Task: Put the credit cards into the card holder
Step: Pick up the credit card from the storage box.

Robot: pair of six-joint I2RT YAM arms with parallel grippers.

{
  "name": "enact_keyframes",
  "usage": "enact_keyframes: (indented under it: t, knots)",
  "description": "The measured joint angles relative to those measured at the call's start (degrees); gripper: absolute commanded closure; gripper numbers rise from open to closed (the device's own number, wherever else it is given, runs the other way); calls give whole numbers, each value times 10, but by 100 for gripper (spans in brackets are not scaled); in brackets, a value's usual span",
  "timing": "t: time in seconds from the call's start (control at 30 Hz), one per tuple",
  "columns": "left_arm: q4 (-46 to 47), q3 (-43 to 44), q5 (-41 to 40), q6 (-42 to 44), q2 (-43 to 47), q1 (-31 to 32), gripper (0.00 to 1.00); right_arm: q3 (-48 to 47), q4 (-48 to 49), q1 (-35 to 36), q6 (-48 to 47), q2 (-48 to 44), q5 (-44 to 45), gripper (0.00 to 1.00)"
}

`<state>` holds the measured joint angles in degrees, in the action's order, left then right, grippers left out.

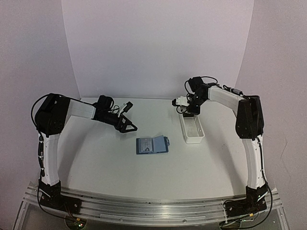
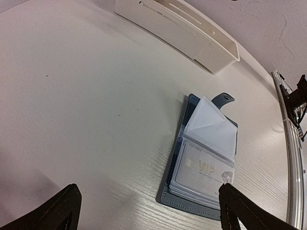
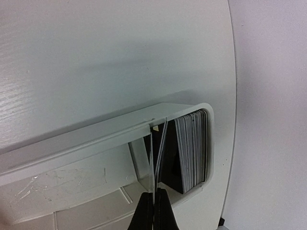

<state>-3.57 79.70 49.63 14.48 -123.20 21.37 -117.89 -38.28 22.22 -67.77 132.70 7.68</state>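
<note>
White tray (image 3: 86, 143) holds upright cards (image 3: 192, 148); blue card holder (image 1: 152, 144) open nearby.

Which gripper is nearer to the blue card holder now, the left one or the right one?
Left. The left gripper hangs open just up-left of the card holder in the top view. The right gripper is farther away, shut, over the far end of the white tray.
</note>
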Motion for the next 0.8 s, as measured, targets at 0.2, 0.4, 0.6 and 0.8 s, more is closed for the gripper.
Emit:
enact_keyframes:
  t: [0.2,0.4,0.6,0.8]
  knots:
    - [0,0,2,-7,0,0,1,0,-37,1,-8,-23,7,100]
    - [0,0,2,-10,0,0,0,0,-49,2,-22,-26,20,100]
    - [0,0,2,-10,0,0,0,-1,-51,6,-34,-26,39,100]
    - [0,0,2,-10,0,0,1,-13,-47,14,-49,-24,68,100]
